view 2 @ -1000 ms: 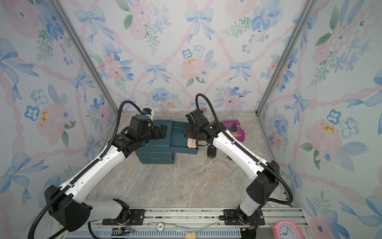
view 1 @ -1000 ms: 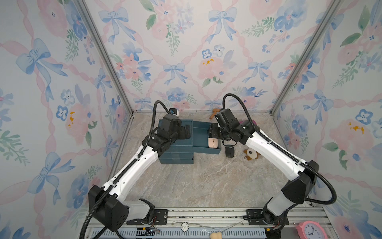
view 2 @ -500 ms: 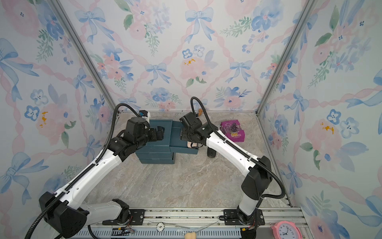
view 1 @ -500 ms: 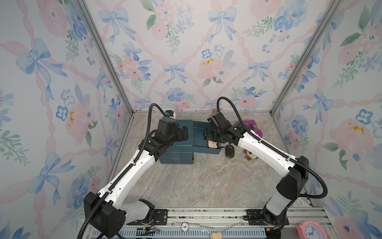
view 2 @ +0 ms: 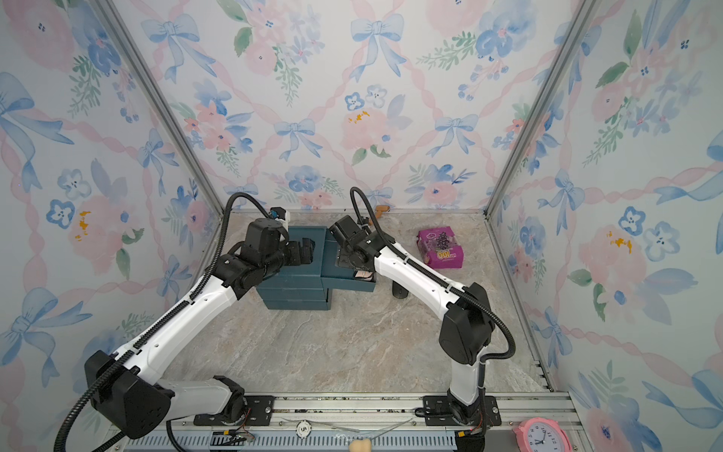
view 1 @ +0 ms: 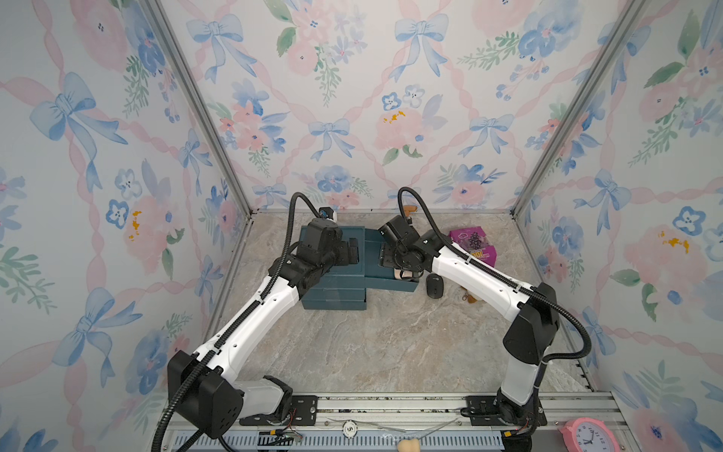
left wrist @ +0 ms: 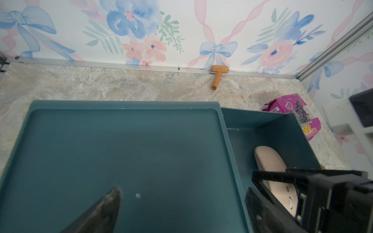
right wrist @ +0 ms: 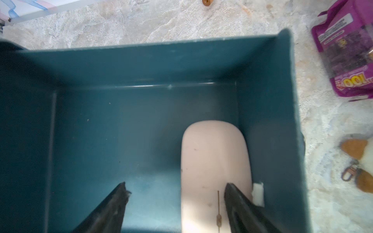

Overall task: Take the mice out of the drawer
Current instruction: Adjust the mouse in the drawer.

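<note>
The right claw (right wrist: 175, 184) hangs inside the open teal drawer (right wrist: 141, 60) with its jaws spread wide, clamped on nothing. One finger (right wrist: 240, 205) lies over the scroll-wheel end of the pale pink mouse (right wrist: 214, 161), which rests flat on the drawer floor close beside one side wall. Whether the finger touches it I cannot tell. The other finger is over bare drawer floor. The left claw (view 1: 353, 250) sits over the cabinet top (left wrist: 121, 151), jaws apart and empty. A black mouse (view 1: 435, 285) lies on the tabletop (view 1: 391, 344) just beside the drawer.
</note>
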Motion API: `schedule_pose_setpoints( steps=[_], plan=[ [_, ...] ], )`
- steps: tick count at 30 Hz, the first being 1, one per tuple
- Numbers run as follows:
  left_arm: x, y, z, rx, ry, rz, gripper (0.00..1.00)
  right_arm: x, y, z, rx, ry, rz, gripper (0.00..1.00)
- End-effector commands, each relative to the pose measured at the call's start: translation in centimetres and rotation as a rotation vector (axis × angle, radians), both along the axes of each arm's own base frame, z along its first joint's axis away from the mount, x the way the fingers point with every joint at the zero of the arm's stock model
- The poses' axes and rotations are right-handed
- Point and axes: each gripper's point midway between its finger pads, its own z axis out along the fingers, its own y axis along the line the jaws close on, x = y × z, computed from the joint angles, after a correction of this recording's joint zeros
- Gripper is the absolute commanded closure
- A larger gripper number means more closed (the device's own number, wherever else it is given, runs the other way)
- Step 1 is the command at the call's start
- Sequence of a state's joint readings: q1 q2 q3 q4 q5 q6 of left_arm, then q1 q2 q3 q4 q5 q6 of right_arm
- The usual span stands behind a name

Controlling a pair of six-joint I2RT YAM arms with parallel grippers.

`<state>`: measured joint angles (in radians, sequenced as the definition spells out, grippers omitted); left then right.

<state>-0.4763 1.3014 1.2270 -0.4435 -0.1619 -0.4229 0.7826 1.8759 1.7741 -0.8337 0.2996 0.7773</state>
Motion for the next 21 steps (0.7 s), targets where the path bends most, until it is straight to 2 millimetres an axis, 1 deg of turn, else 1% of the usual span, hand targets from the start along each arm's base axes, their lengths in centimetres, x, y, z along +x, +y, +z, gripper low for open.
schedule_pose_setpoints(
  steps=[1,5,8,10,12,13,14,17,21],
  plan=[
    [0.5,0.7,1.9,0.007,-0.054,0.016,0.02,-0.4,2.0,-0.7,0.038,0.039,0.054,0.25],
    [0.6,0.9,2.3,0.013,-0.063,0.018,0.02,-0.6,3.9,0.1,0.119,0.044,0.085,0.27],
    [0.7,0.9,2.2,0.015,-0.061,0.018,0.02,-0.4,4.1,1.3,0.122,0.019,0.084,0.27],
    [0.8,0.8,2.1,0.013,-0.058,0.016,0.02,-0.3,3.3,2.2,0.080,-0.002,0.060,0.26],
    [0.8,0.8,2.1,0.011,-0.057,0.013,0.02,-0.5,0.9,3.1,-0.018,-0.024,-0.029,0.25],
    [0.7,0.7,2.1,0.008,-0.056,0.012,0.02,-0.7,-0.1,3.5,-0.059,-0.032,-0.065,0.22],
    [0.7,0.9,2.0,0.008,-0.055,0.018,0.02,-1.1,-1.0,3.4,-0.099,-0.026,-0.098,0.20],
    [0.6,0.9,1.8,0.011,-0.050,0.018,0.02,-2.0,-1.9,2.6,-0.122,0.015,-0.138,0.17],
    [0.6,1.1,1.4,0.023,-0.045,0.015,0.02,-2.5,-1.8,1.2,-0.103,0.055,-0.176,0.12]
  ],
)
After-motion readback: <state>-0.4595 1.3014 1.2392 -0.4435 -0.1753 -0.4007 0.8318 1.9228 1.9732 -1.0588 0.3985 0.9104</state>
